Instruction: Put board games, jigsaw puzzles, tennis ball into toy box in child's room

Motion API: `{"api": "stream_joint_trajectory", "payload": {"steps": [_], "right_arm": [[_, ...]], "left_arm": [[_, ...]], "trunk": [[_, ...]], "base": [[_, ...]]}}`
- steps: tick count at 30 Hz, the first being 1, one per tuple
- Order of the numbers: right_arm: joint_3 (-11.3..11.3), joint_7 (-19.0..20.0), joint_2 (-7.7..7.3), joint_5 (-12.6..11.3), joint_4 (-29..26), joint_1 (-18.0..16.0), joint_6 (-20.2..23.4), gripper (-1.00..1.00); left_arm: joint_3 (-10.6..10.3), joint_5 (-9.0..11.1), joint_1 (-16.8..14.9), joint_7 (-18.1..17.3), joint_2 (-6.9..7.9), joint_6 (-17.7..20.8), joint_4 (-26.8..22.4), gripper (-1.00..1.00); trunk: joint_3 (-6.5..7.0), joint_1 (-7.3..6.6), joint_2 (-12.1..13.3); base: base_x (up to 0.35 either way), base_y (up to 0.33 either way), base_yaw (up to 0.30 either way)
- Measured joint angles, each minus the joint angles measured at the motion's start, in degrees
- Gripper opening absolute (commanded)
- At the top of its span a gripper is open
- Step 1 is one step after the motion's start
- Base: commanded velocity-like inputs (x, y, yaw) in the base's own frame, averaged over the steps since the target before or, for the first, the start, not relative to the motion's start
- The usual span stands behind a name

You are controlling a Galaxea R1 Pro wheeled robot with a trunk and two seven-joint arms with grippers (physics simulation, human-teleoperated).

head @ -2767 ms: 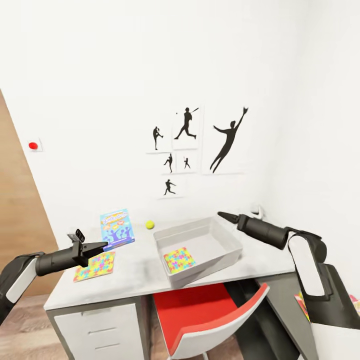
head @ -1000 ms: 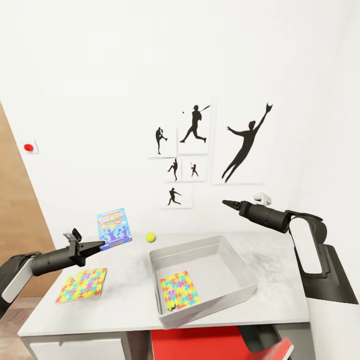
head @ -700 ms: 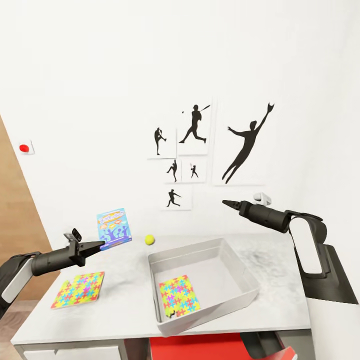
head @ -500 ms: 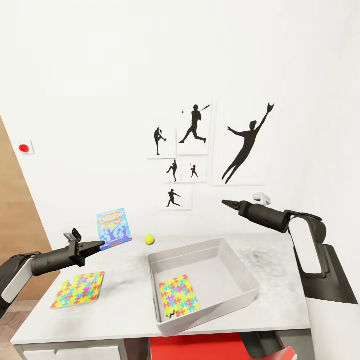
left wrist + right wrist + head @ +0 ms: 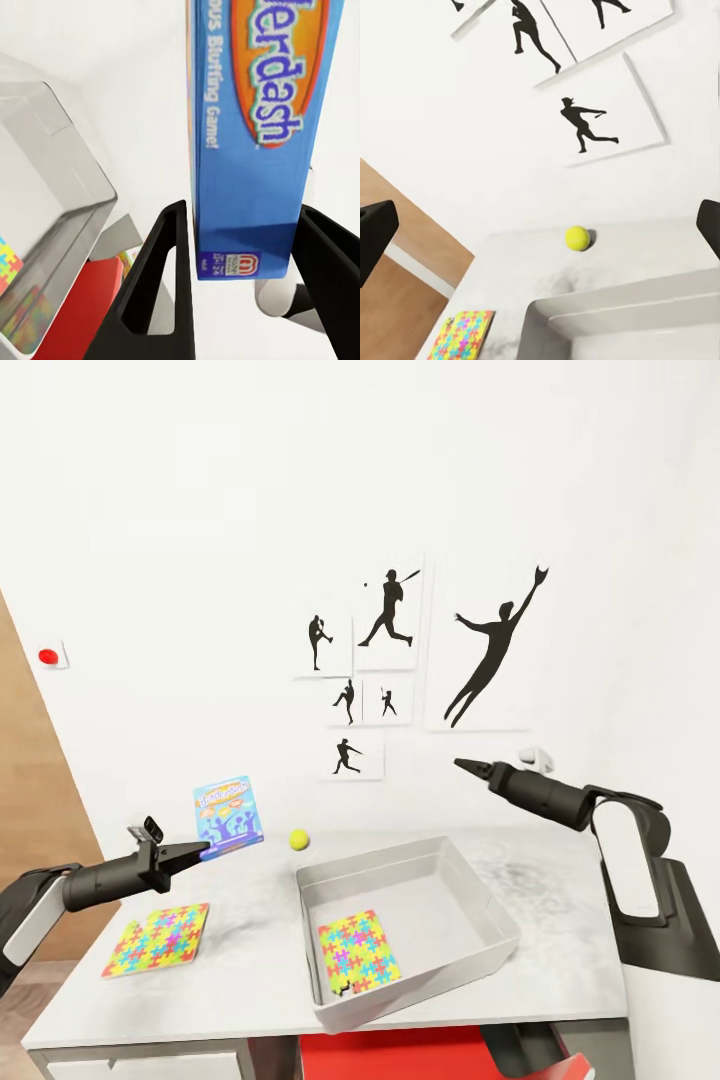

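Note:
My left gripper is shut on a blue board game, holding it upright in the air above the table. In the left wrist view the board game sits between the fingers. The grey toy box stands mid-table with one jigsaw puzzle lying inside it. A second jigsaw puzzle lies on the table below my left arm. The tennis ball rests behind the toy box. My right gripper hovers open above the box's far side, holding nothing; its wrist view shows the tennis ball.
A red chair is tucked under the table's front edge. Black silhouette pictures hang on the white wall behind. A red wall button and a wooden panel are at the left. A small white object sits behind my right arm.
The head camera closed in on the table and then held still. In the last half second my right arm drifted slightly right. The left gripper keeps the board game raised.

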Motion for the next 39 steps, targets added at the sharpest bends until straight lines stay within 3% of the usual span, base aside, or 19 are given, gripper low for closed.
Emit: {"api": "stream_joint_trajectory", "payload": {"steps": [6, 10, 15, 19, 20, 23, 24, 25, 27, 29, 31, 39], "right_arm": [[-1.37, 0.55, -0.50, -2.08, -0.14, 1.79, 0.00, 1.00], [-1.52, 0.64, -0.57, -2.67, -0.25, 2.46, 0.00, 1.00], [-1.72, 0.67, -0.68, -2.80, -0.34, 2.63, 0.00, 1.00], [-1.86, 0.62, -1.30, -3.53, -0.41, 2.65, 0.00, 1.00], [-1.86, 0.61, -1.55, -3.69, -0.39, 2.65, 0.00, 1.00], [-1.87, 0.60, -2.22, -3.96, -0.37, 2.65, 0.00, 1.00], [-1.87, 0.60, -2.32, -3.98, -0.37, 2.65, 0.00, 1.00], [-1.88, 0.60, -2.49, -4.01, -0.37, 2.65, 0.00, 1.00], [-1.91, 0.60, -2.61, -4.03, -0.37, 2.65, 0.00, 1.00], [-2.11, 0.60, -2.79, -4.10, -0.37, 2.65, 0.00, 1.00], [-2.66, 0.60, -2.89, -4.53, -0.37, 2.65, 0.00, 1.00], [-3.16, 0.60, -2.90, -5.19, -0.05, 2.65, 0.00, 1.00]], "left_arm": [[-0.27, 0.12, 0.06, -0.01, -0.19, 0.28, -1.44, -1.00], [-0.86, -0.33, 0.04, 0.38, -1.58, 0.28, -2.31, -1.00], [-3.33, -0.65, -0.49, 2.06, -7.92, 0.28, -2.57, -1.00], [-4.13, -0.60, -1.44, 8.89, -12.86, 0.37, -2.56, -1.00], [-4.25, -0.52, -1.88, 11.21, -14.76, 0.44, -2.50, -1.00], [-4.62, -0.35, -2.24, 13.52, -18.65, 0.55, -2.57, -1.00], [-4.87, -0.35, -2.28, 13.78, -19.31, 0.54, -2.58, -1.00], [-6.56, -0.21, -2.32, 14.72, -21.08, 0.57, -2.52, -1.00], [-9.09, -0.28, -2.34, 16.12, -22.64, 0.58, -2.40, -1.00], [-12.03, -0.56, -2.35, 18.37, -23.67, 0.43, -2.26, -1.00], [-13.32, -0.26, -2.37, 20.12, -24.11, 0.45, -2.06, -1.00], [-14.27, -0.14, -2.37, 21.75, -24.22, 0.40, 2.91, -1.00]], "trunk": [[0.00, 0.00, 0.00], [0.00, 0.00, 0.00], [0.00, 0.00, 0.00], [0.00, 0.00, 0.00], [0.00, 0.00, 0.00], [0.00, 0.00, 0.00], [0.00, 0.00, 0.00], [0.00, 0.00, 0.00], [0.00, 0.00, 0.00], [-0.01, 0.00, 0.00], [0.00, 0.00, 0.00], [0.00, 0.00, 0.00]], "base": [[0.000, 0.000, 0.000], [0.000, 0.000, 0.000], [0.000, 0.000, 0.000], [0.000, 0.000, 0.000], [0.000, 0.000, 0.000], [0.000, 0.000, 0.000], [0.000, 0.000, 0.000], [0.000, 0.000, 0.000], [0.000, 0.000, 0.000], [0.000, 0.000, 0.000], [0.000, 0.000, 0.000], [0.000, 0.000, 0.000]]}}
